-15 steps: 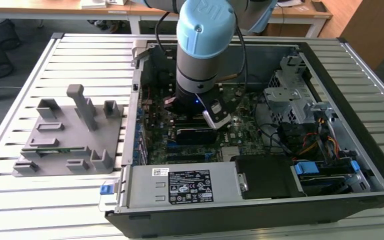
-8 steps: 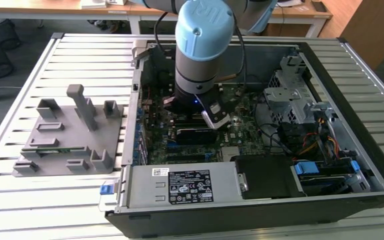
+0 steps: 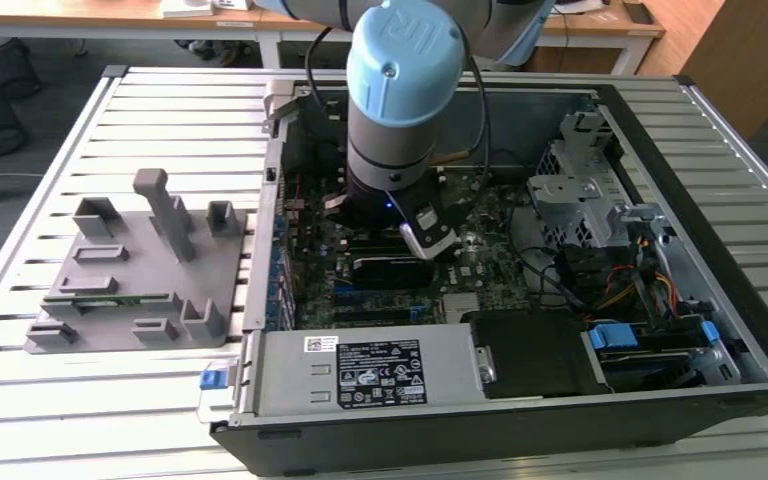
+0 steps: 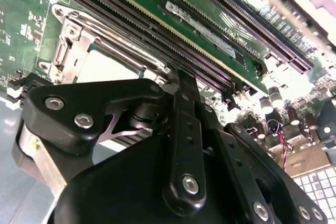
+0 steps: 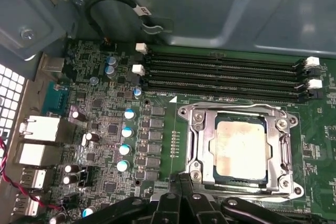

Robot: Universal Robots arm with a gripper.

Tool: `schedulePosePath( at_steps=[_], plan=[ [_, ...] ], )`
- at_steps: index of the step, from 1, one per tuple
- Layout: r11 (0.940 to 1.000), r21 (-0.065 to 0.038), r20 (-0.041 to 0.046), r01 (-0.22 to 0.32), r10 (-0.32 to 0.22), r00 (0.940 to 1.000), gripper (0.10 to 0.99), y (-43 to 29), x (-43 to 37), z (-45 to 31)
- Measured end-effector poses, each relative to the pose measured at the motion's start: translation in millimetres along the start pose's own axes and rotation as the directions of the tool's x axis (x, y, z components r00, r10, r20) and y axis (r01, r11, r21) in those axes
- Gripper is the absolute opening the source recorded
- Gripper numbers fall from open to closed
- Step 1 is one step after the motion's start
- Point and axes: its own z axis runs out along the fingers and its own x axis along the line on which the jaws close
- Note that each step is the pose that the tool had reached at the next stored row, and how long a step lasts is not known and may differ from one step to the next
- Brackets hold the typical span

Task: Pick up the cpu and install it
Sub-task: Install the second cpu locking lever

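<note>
Down inside the open computer case [image 3: 704, 330] on the slatted counter [image 3: 157, 110], the arm [image 3: 404, 90] stands nearly upright over the motherboard [image 5: 105, 129]. In the first wrist view the cpu [image 5: 242, 142] already lies in its socket, silver top up, square within the metal retention frame [image 5: 197, 145], and nothing grips it. The pincer [image 5: 191, 205] sits just beside the frame's near edge; its fingers are pressed together.

As I judge it, the chip looks seated, so the care now is in staying clear of it: any sideways nudge could shift it off the contacts, and the pincer should come away straight and slowly.

The first wrist view gives the plain look at the chip, the memory slots [image 5: 220, 72] beyond it and the capacitors [image 5: 126, 132] alongside. The second wrist view shows a pale corner of the cpu [image 4: 105, 69] past the pincer's black body [image 4: 157, 182]. The exterior view adds a grey parts fixture [image 3: 144, 270] on the counter, right beside the case.
</note>
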Motion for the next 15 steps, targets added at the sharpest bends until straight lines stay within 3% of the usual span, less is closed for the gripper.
schedulePosePath(
  at_steps=[4,9,15],
  plan=[
    [1.0,-0.003,0.0004,0.0,0.0,1.0,0.106,0.3,0.1,-0.6],
    [1.0,-0.006,0.0005,0.0,0.0,1.0,0.106,5.2,0.1,-17.0],
    [0.9999,-0.01,0.0009,0.0,0.0,1.0,0.106,7.9,0.0,-26.0]
  ],
)
